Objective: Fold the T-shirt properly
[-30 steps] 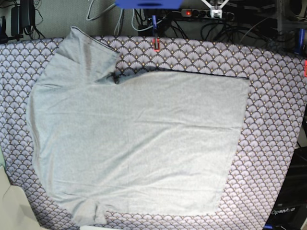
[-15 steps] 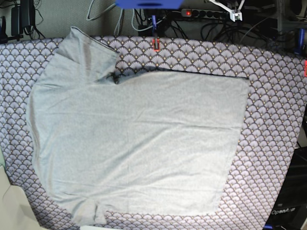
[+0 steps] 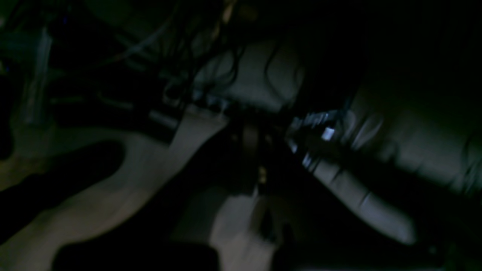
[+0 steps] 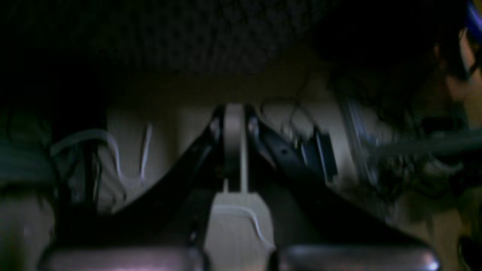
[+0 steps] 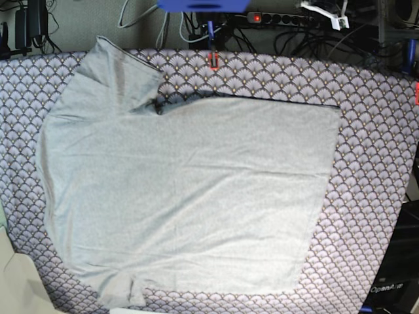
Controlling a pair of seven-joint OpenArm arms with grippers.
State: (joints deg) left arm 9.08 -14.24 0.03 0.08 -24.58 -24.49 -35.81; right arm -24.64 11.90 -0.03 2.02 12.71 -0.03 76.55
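My grey T-shirt (image 5: 186, 190) lies flat on the purple-and-white fan-pattern cloth (image 5: 373, 163) that covers the table. It fills most of the middle of the base view. One sleeve (image 5: 118, 69) sticks up toward 11 o'clock, and the other sleeve (image 5: 118, 288) is down at 7 o'clock. The straight bottom hem (image 5: 324, 196) faces 3 o'clock. The shirt has a few soft wrinkles.

My left gripper (image 5: 330, 16) is a small white shape at about 1 o'clock, past the far edge of the table, near the cables (image 5: 288, 33). In its own wrist view, the picture is dark and blurry, so I cannot tell if it is wide or narrow.

My right gripper (image 4: 233, 124) has its two black fingers (image 4: 278, 154) pinched close together at the tips, with nothing between them. It is not touching the shirt.
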